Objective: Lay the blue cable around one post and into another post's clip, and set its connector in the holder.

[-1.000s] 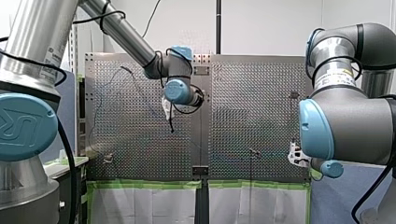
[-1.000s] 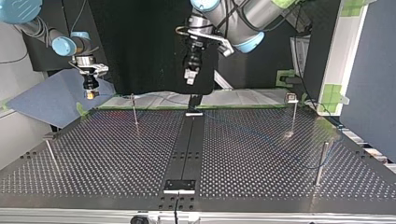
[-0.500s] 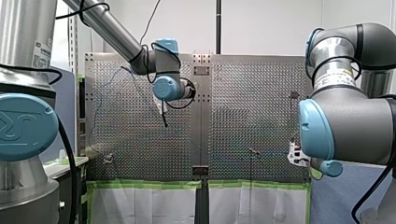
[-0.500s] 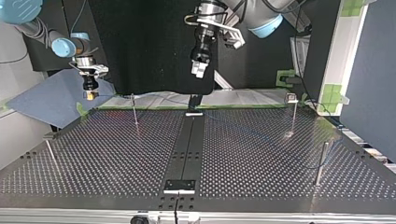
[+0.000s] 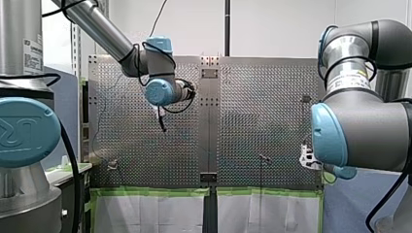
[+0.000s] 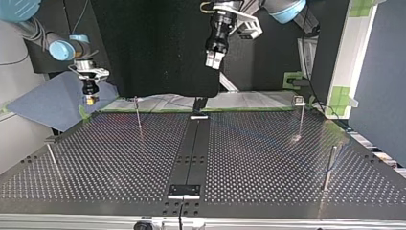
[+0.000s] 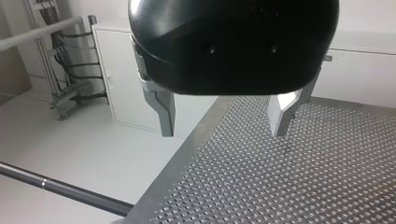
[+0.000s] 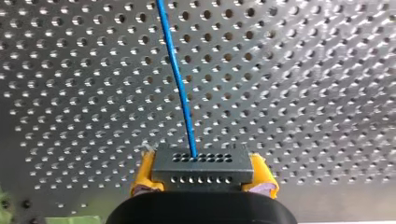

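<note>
The connector (image 8: 202, 167) is clamped by the right gripper (image 8: 203, 171) while the left gripper (image 7: 222, 133) is spread and empty, so the unsupported blue cable (image 8: 180, 88) may be snagged on a post (image 6: 328, 167).

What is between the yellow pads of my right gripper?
In the right wrist view, the grey connector sits clamped between the pads; the blue cable runs out of it over the perforated table.

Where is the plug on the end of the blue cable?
In the right wrist view, the connector is pinched between my right gripper's yellow pads, over the perforated table, with the blue cable running ahead from it.
</note>
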Controlling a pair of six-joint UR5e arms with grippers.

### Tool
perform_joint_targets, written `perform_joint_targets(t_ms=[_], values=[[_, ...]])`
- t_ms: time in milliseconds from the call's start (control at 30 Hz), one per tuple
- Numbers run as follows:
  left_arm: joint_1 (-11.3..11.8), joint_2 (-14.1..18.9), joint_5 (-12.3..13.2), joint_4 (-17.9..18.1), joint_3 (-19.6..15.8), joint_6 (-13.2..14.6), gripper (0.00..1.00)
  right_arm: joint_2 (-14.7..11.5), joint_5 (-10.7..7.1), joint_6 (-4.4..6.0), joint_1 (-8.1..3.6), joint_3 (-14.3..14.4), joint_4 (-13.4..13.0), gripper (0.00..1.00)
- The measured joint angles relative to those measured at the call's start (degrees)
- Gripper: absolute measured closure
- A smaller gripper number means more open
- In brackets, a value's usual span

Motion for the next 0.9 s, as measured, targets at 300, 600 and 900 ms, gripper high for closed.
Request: perform_joint_targets(t_ms=[300, 600, 900], values=[[0.65, -0.73, 0.24, 1.82, -4.39, -0.42, 0.00, -4.33, 0.15, 0.57, 0.49, 0.00, 1.44, 1.00], [1.75, -0.82, 0.33, 5.95, -8.69, -0.41, 0.00, -8.58, 1.18, 0.83, 1.31, 0.00, 4.70, 1.00], [2.34, -0.84, 0.58, 6.72, -12.94, -0.29, 0.00, -12.75, 3.21, 1.32, 1.55, 0.01, 8.82, 1.00]])
